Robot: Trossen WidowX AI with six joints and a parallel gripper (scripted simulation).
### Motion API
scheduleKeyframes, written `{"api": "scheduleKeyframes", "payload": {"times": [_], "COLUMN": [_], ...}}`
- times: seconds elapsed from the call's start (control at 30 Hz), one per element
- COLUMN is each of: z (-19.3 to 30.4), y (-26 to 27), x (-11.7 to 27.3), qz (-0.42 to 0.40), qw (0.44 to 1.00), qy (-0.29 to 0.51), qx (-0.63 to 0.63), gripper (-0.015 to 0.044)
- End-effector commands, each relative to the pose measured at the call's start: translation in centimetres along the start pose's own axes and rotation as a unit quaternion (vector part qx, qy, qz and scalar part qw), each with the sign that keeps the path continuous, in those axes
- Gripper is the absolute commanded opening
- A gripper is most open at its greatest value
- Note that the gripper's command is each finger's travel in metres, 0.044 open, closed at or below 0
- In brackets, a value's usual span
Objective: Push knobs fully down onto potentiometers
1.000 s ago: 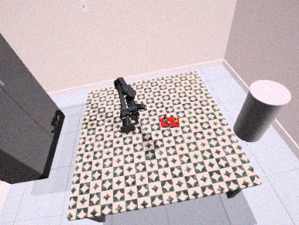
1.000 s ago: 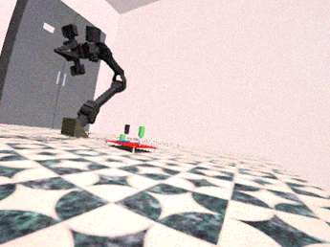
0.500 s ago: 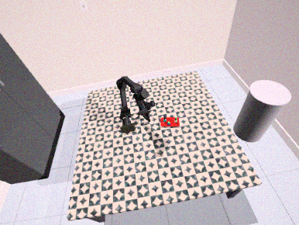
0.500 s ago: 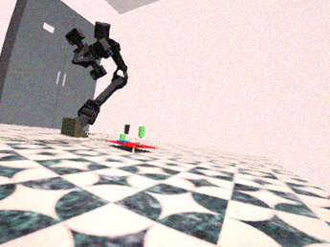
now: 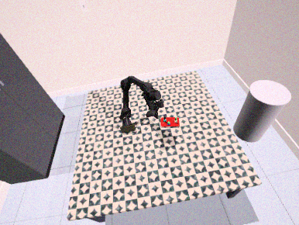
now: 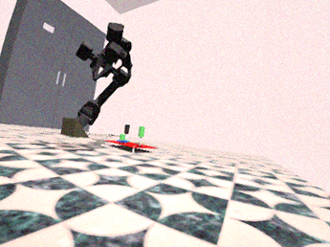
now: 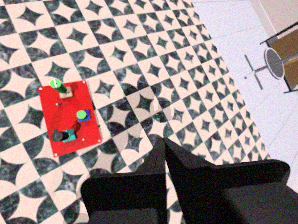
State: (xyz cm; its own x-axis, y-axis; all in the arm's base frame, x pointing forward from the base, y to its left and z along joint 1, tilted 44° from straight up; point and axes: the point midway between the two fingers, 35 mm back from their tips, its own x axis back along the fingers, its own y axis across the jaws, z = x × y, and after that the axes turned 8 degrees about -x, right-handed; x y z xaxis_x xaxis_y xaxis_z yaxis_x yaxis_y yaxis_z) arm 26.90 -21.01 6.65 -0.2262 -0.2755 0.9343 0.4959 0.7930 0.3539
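On the patterned bench [image 5: 147, 163] [image 6: 178, 199] [image 7: 125, 30], a red circuit board [image 5: 175, 124] [image 6: 147, 146] [image 7: 47, 112] stands near the arm. A tall green knob [image 6: 142, 131] [image 7: 56, 83] and a black knob [image 6: 127, 129] [image 7: 57, 135] ride high, apparently both still to press. Above, the pincer [image 5: 151, 115] [image 7: 162, 141] is together, holding nothing.

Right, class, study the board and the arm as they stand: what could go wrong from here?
The black knob and the taller green knob stand high on their shafts, so an off-centre push could tilt one or break its potentiometer loose. The low green knob sits between them, so the shut jaws might knock it. The red board stands on short legs and could slide under a sideways push.
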Motion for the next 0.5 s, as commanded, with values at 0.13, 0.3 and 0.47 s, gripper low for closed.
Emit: {"api": "scheduleKeyframes", "payload": {"times": [0.13,0.3,0.47], "z": [-0.3,-0.1,0.2], "y": [4.1,6.8,9.5], "x": [-1.4,-2.1,-2.8], "qz": [-0.046,-0.065,-0.076], "qw": [0.993,0.981,0.962], "qy": [0.061,0.107,0.156], "qx": [-0.089,-0.150,-0.211], "gripper": [0.0000,0.0000,0.0000]}}
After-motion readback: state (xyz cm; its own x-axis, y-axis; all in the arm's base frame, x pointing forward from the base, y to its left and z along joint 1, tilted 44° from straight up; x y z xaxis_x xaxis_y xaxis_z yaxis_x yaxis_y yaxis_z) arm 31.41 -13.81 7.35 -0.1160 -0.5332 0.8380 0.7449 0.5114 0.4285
